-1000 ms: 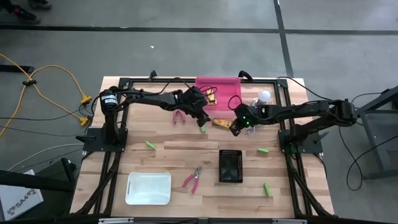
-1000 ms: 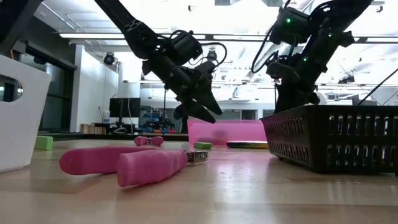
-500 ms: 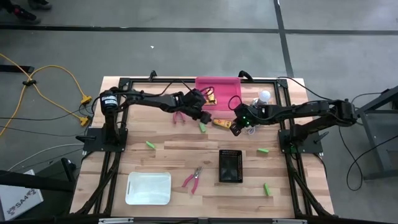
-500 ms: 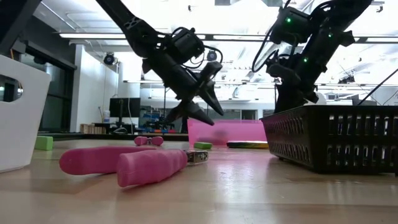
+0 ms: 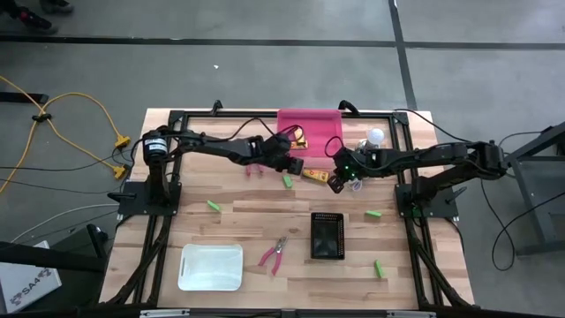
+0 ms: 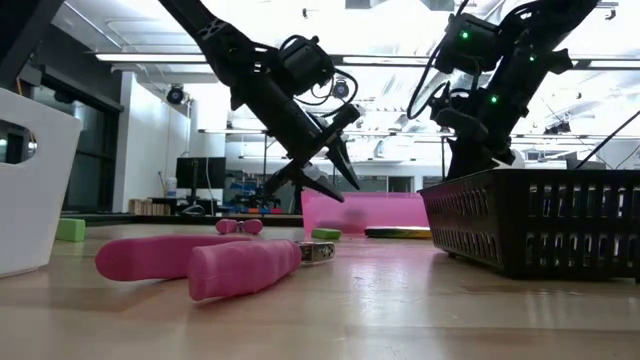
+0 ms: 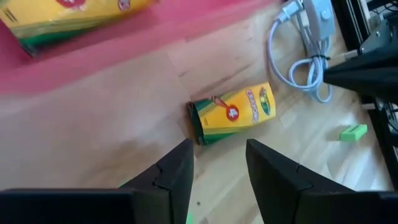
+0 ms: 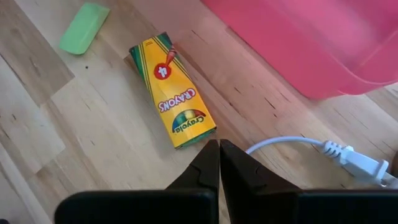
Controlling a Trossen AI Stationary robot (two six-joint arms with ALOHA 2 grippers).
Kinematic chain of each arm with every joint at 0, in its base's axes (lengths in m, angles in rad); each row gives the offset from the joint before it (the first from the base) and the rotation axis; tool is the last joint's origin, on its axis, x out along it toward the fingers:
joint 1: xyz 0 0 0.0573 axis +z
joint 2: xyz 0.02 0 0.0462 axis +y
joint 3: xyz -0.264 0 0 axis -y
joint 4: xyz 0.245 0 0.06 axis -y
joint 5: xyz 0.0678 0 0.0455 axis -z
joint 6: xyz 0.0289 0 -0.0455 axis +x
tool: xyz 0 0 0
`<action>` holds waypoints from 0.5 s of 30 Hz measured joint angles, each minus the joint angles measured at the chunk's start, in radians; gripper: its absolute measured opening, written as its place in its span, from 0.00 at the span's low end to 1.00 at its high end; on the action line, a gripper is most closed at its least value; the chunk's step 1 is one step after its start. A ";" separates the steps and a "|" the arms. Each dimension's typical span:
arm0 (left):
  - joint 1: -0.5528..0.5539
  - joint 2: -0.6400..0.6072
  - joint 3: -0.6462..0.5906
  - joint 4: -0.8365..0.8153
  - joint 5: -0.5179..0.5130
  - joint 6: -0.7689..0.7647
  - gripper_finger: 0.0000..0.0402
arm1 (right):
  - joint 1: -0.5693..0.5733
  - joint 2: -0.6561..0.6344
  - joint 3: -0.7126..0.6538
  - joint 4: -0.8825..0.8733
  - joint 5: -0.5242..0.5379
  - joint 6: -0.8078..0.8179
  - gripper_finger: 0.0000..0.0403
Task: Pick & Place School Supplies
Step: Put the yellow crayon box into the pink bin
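Beside the pink bin (image 5: 310, 124), a crayon box (image 5: 314, 174) lay on the table (image 5: 265, 221) between both grippers: the left gripper (image 5: 291, 162) hovered with fingers spread, the right gripper (image 5: 336, 183) with fingers pressed together, empty

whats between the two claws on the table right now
A yellow crayon box lies on bare wood between the left claw and the right claw, clearest in the high view; a green block sits nearby.

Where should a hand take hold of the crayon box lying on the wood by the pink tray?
Probably across the narrow width of the crayon box, mid-length, coming from above: it lies flat, with long sides free and the white cable near one end.
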 joint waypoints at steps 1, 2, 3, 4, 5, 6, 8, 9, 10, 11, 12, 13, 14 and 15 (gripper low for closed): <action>-0.005 0.003 0.000 0.003 -0.014 -0.002 0.34 | 0.000 0.000 0.000 0.000 0.000 0.000 0.00; -0.012 0.005 0.000 0.009 -0.036 0.000 0.34 | 0.000 0.000 0.000 0.000 0.000 0.000 0.00; -0.017 0.005 0.000 0.011 -0.055 0.008 0.34 | 0.000 0.000 0.000 0.000 0.000 0.000 0.00; -0.022 0.005 0.000 0.015 -0.073 0.014 0.34 | 0.000 0.000 0.000 0.000 0.000 0.000 0.00; -0.024 0.005 0.000 0.021 -0.088 0.015 0.34 | 0.000 0.000 0.000 0.000 0.000 0.000 0.00; -0.027 0.005 0.001 0.024 -0.099 0.014 0.34 | 0.000 0.000 0.000 0.000 0.000 0.000 0.00; -0.028 0.005 0.002 0.025 -0.113 0.014 0.34 | 0.000 0.000 0.000 0.000 0.000 0.000 0.00; -0.028 0.005 0.002 0.025 -0.123 0.014 0.34 | 0.000 0.000 0.000 0.000 -0.001 0.000 0.00; -0.026 0.005 0.002 0.026 -0.124 0.014 0.34 | 0.000 0.000 0.000 -0.001 -0.004 0.000 0.01; -0.024 0.005 0.002 0.027 -0.124 0.014 0.34 | 0.000 0.000 0.000 -0.001 -0.011 0.000 0.01; -0.023 0.006 0.002 0.027 -0.124 0.012 0.34 | 0.000 0.000 0.000 -0.001 -0.019 0.000 0.01; -0.023 0.013 0.002 0.032 -0.124 0.010 0.34 | 0.000 0.000 0.000 -0.001 -0.021 0.001 0.01; -0.023 0.023 0.002 0.048 -0.124 0.010 0.34 | 0.000 0.000 0.000 -0.002 -0.022 0.001 0.01; -0.023 0.030 0.002 0.048 -0.123 0.009 0.34 | 0.000 0.000 0.000 -0.001 -0.023 0.001 0.01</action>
